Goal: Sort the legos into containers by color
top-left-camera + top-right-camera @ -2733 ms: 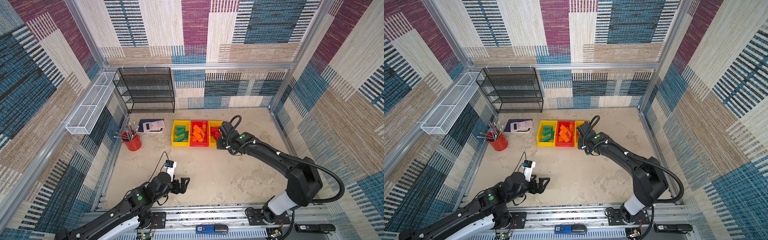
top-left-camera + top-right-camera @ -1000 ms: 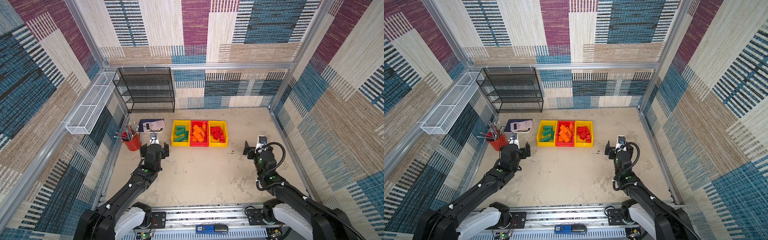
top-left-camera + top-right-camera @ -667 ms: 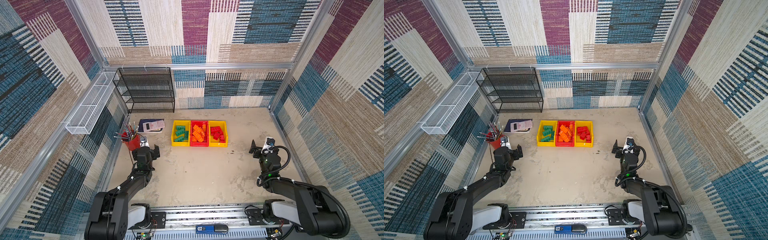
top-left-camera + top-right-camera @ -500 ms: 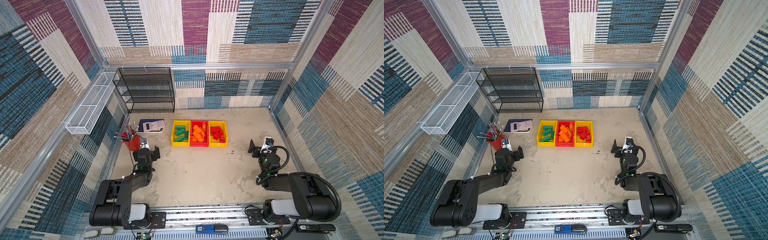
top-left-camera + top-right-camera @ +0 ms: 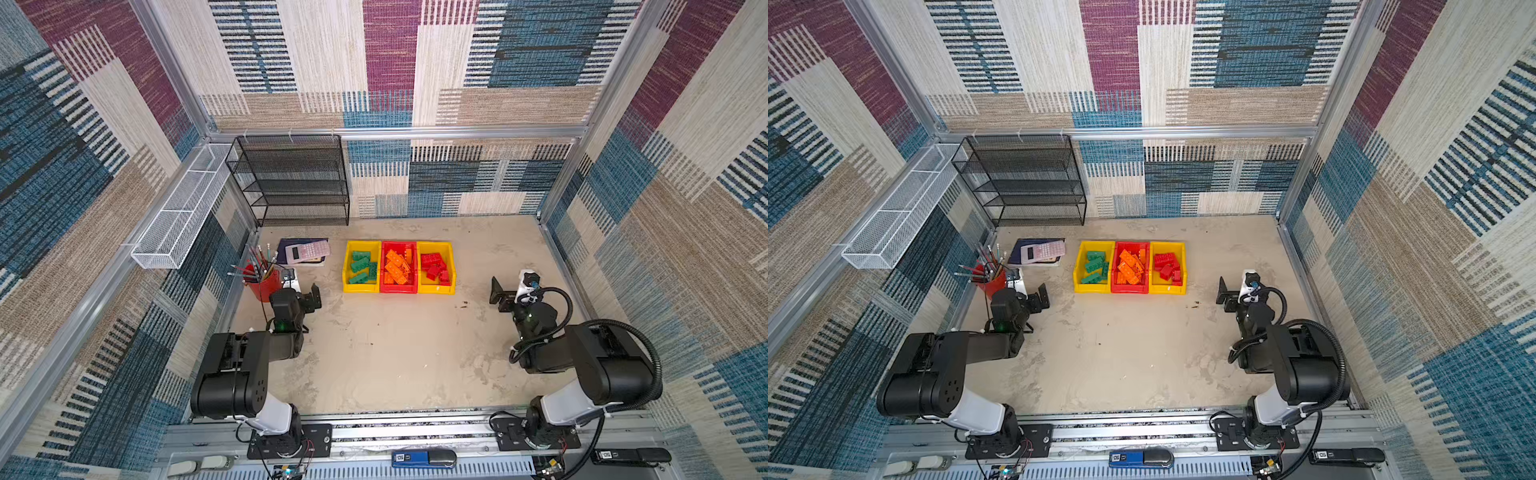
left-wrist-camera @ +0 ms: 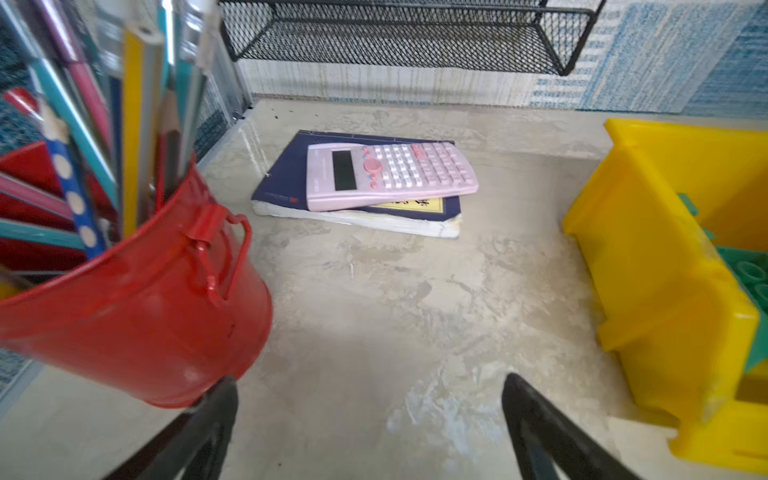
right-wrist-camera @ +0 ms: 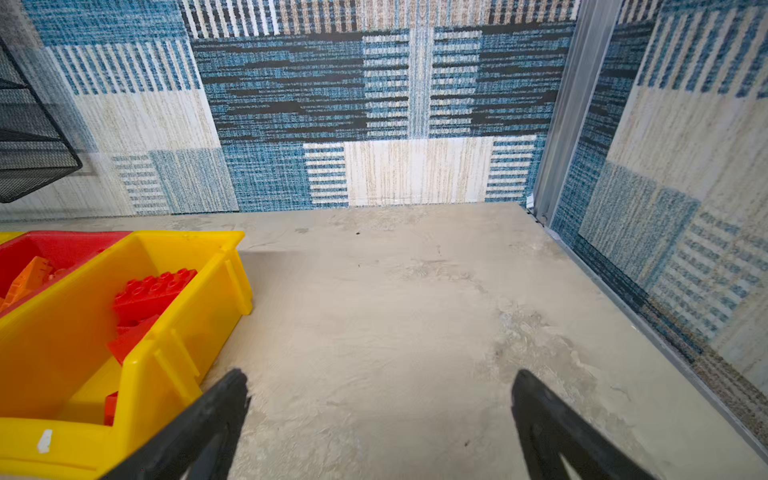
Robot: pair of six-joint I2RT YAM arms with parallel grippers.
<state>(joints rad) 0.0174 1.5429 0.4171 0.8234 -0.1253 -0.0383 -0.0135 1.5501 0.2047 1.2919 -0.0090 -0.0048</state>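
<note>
Bricks [image 5: 397, 268] of studded green, orange and red plastic lie colour-sorted in three shallow plastic bins [image 5: 361, 246], two yellow, one red, between and ahead of the left end effector [image 5: 306, 296] and right end effector [image 5: 507, 293], both gaping wide and empty.

In the left wrist view, the yellow bin [image 6: 648, 257] hides most green legos [image 6: 751, 277].

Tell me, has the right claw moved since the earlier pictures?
Yes. The right gripper moved rightward and back, away from the yellow bin of red bricks.
</note>
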